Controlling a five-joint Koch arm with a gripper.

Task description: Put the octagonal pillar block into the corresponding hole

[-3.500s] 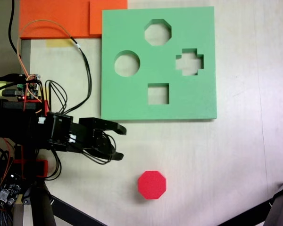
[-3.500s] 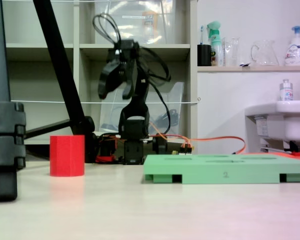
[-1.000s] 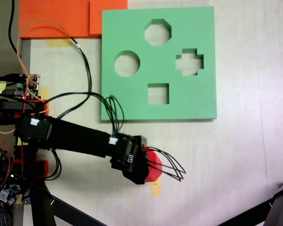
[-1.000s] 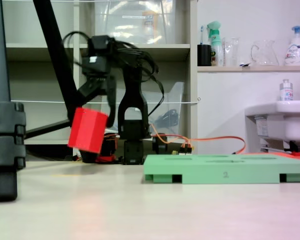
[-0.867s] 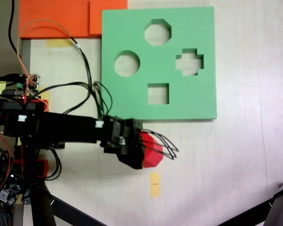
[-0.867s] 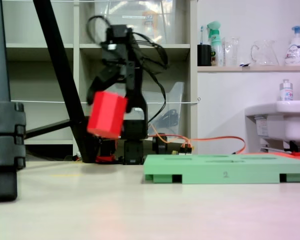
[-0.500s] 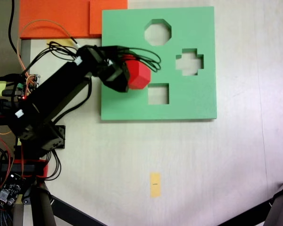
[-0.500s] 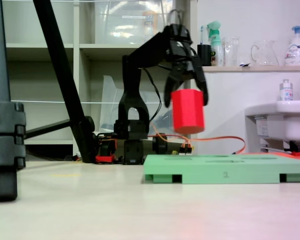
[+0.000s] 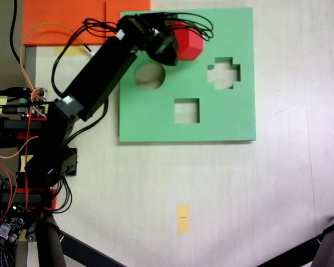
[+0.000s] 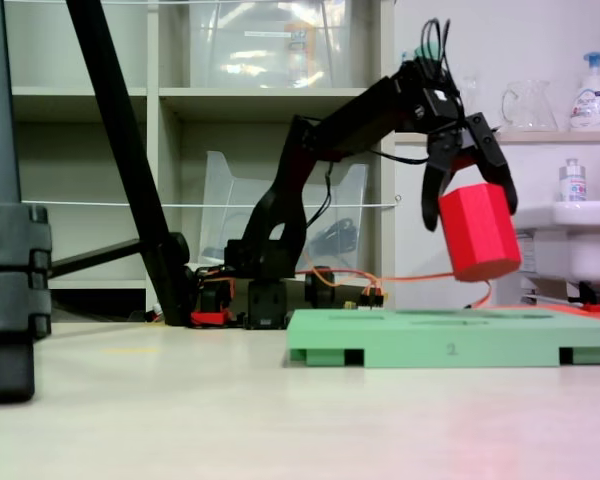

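Observation:
The red octagonal pillar block (image 9: 188,44) (image 10: 478,232) hangs tilted in the air, held by my gripper (image 9: 175,41) (image 10: 465,190), which is shut on it. It floats above the far part of the square green foam board (image 9: 156,119) (image 10: 430,345). From above, the block and gripper cover the eight-sided hole, so the corresponding hole is hidden. From the side, the block's lower end is clearly above the board's top, not touching it.
The board also has a round cut-out (image 9: 150,78), a cross cut-out (image 9: 224,73) and a square cut-out (image 9: 186,110). Orange foam sheets (image 9: 67,22) lie at the far left. A yellow tape mark (image 9: 182,218) sits on the table. Tripod legs (image 10: 120,150) stand near the front.
The arm lifted the block from the table, swung it over the board and has now stretched further, carrying it from the round cut-out's area to above the far eight-sided hole.

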